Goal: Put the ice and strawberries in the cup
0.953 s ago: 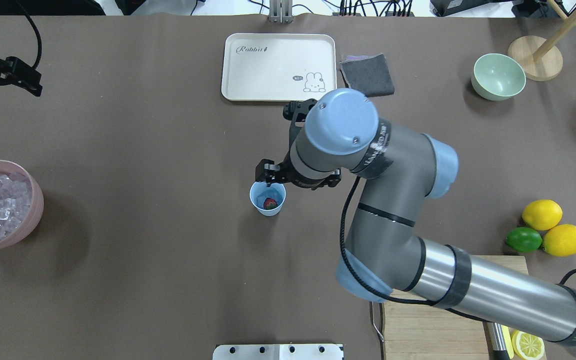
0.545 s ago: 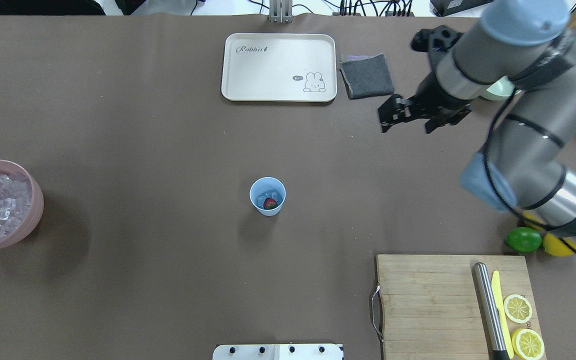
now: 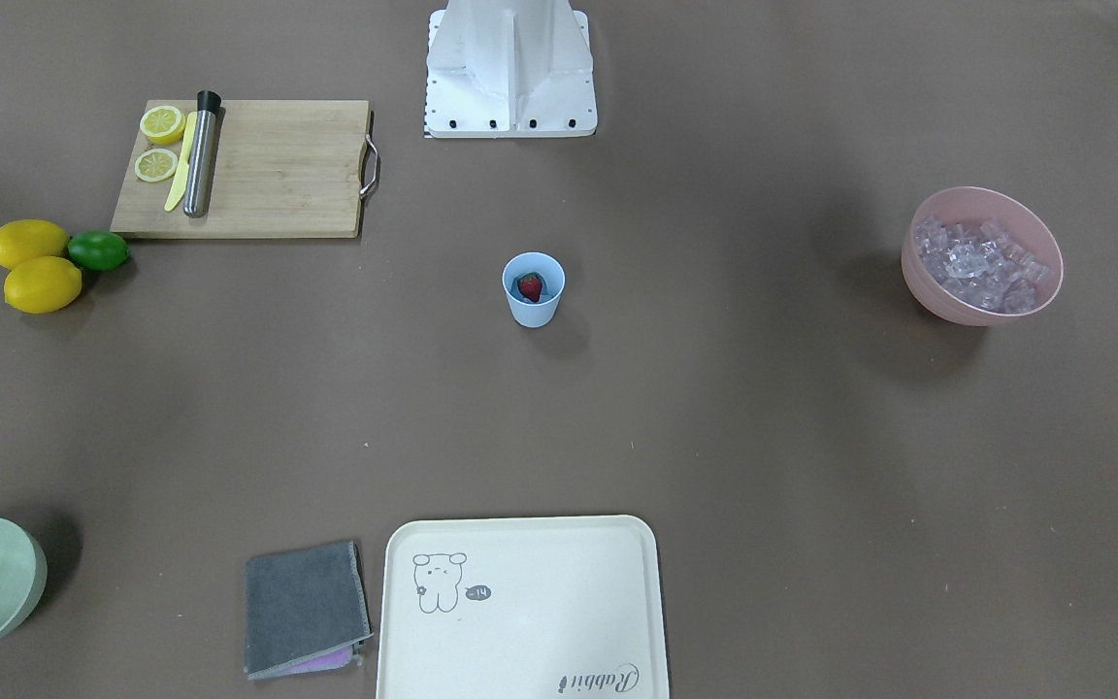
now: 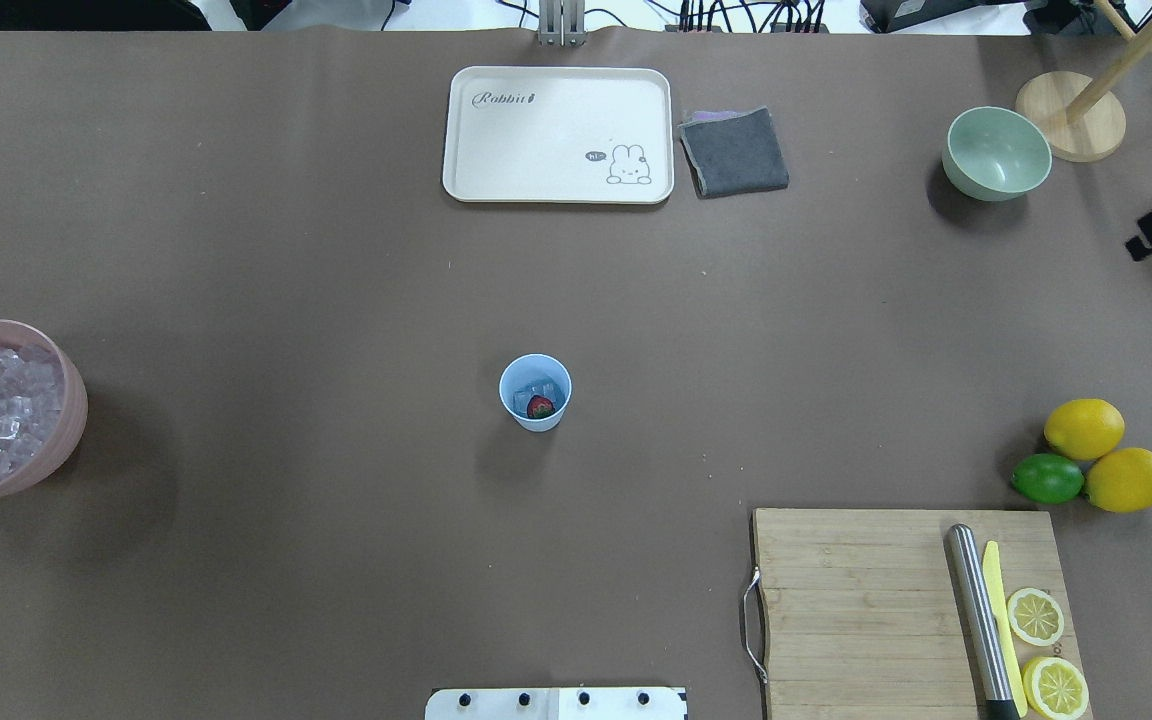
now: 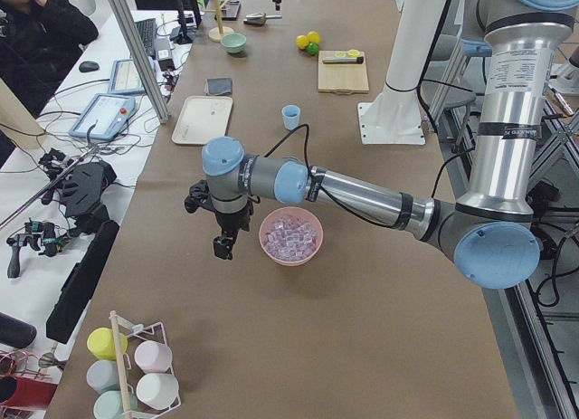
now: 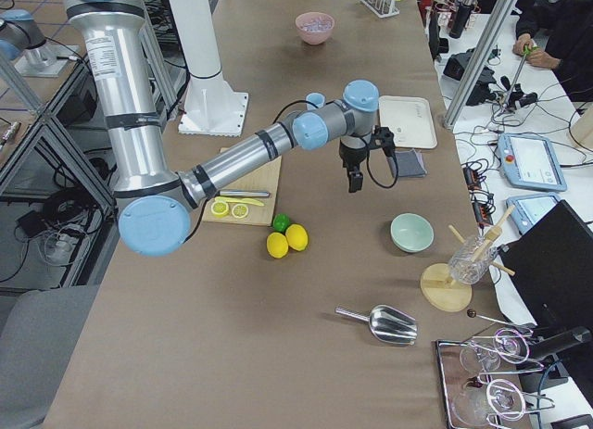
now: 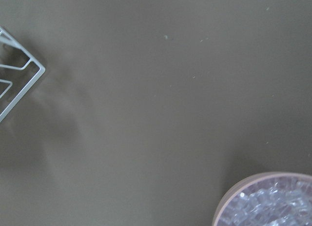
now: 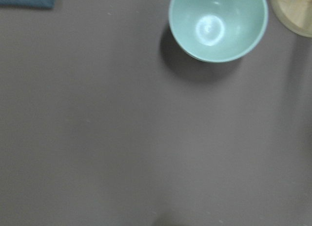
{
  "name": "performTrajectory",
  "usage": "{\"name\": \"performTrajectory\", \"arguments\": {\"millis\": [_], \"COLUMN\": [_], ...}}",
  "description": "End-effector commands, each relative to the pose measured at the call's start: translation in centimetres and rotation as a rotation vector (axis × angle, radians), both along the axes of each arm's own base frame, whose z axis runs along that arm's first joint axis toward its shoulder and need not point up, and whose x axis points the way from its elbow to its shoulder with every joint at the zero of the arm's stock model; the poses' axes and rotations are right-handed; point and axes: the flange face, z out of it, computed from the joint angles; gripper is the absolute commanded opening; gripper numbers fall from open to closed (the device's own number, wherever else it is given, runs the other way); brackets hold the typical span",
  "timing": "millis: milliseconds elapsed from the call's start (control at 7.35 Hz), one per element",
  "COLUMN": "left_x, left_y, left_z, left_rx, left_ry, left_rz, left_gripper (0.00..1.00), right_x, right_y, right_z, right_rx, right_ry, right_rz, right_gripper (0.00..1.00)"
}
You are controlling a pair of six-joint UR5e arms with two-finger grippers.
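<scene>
Cup (image 3: 532, 309): light-blue tumbler, upright, centre of the overhead frame, nothing touching it.
Contents: one strawberry (image 4: 540, 406) lying on several cubes of ice (image 4: 536, 388); both unchanged over the last second.
Right gripper (image 6: 354, 185): a second ago at the cup's rim; since withdrawn to the right edge of the overhead frame, near the mint-green bowl (image 4: 996, 152). Nothing seen in it; the fingers are fully parted.
Left gripper (image 5: 223, 247): centre left of the left side view, just beside the pink bowl (image 4: 76, 415) of spare cubes; fully open.
Assessment: both ingredients in, arms clear; task looks complete.
</scene>
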Motion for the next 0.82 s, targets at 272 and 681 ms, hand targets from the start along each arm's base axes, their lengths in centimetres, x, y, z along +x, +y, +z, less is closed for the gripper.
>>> {"name": "performTrajectory", "arguments": {"millis": [272,681], "left_x": [-2.6,-2.7], "left_y": [1.2,1.5], "left_z": [3.4,3.8], "left_rx": [-0.043,-0.036], "left_ry": [-0.006,-0.007], "left_rz": [-0.036,-0.039], "left_gripper": [0.98,0.98], "right_x": [11.5,11.2], "right_y": [5.2,4.8], "right_z": [7.8,8.1], "right_rx": [-0.009,-0.035], "right_ry": [0.028,0.029], "right_rz": [0.044,-0.005], "right_gripper": [1.0,1.0]}}
